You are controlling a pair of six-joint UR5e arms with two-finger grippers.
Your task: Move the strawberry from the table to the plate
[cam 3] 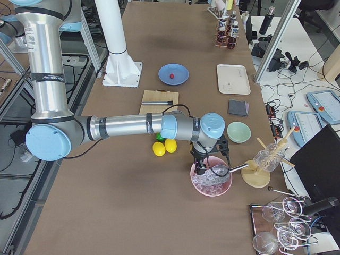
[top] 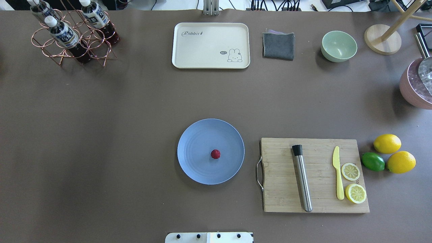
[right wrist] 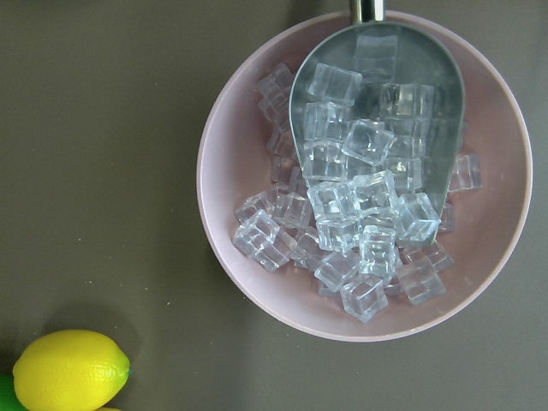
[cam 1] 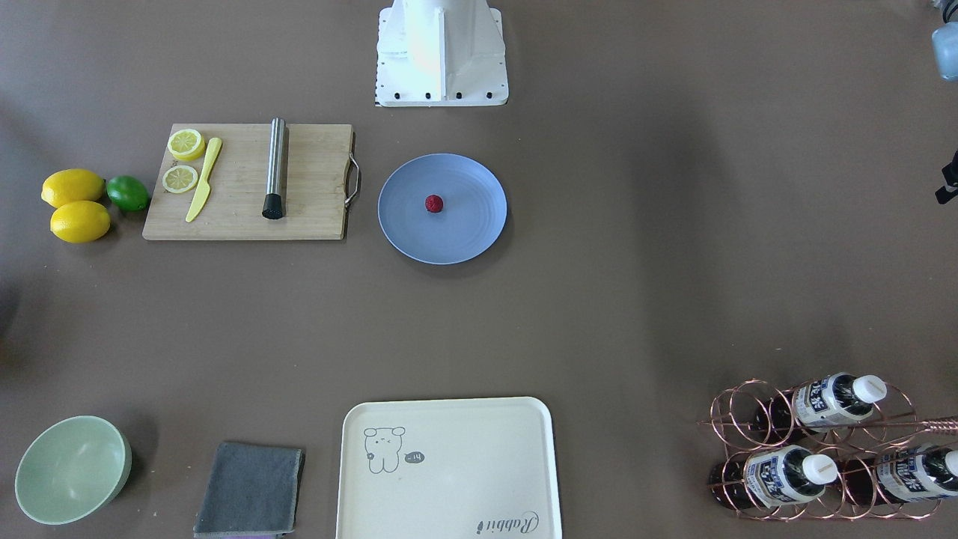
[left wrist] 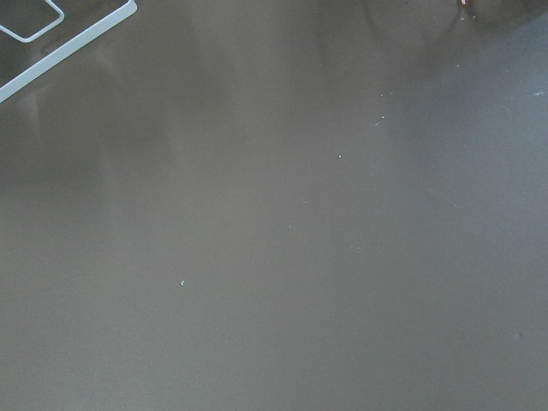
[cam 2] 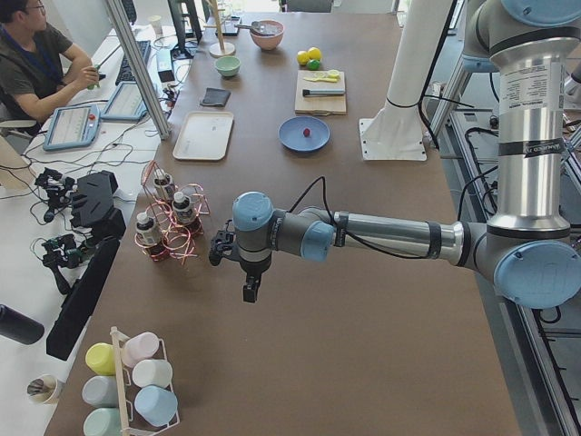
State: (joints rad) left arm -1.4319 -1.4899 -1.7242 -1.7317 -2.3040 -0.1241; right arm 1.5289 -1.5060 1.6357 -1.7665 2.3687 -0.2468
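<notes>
On the plate (top: 195, 168), just off its centre, the strawberry (top: 215, 154) sits alone, no longer on the bare desk (top: 135, 101). By that, the placing looks done and nothing of the pick is left.

Both arms are far from it. The left hand (cam 2: 249, 289) hangs over open desk near the bottle rack (top: 72, 44), well apart from the plate; its wrist camera sees only bare desk, and I cannot tell how wide it stands, though it carries nothing. The right hand (cam 3: 210, 162) hovers above a pink bowl (right wrist: 505, 214) of ice cubes with a metal scoop (right wrist: 377, 103) in it, beside a lemon (right wrist: 68, 370). Its fingers do not show in its wrist view, so how wide it stands cannot be told either, but it too is empty.

The next move, as I judge it, calls for little: keep both arms off the plate so the berry is not knocked and rolled.

Writing: the cream tray (top: 202, 50) reads "Rabbit" in script, next to a small animal drawing with a speech bubble. The bottle labels are too small to read.
</notes>
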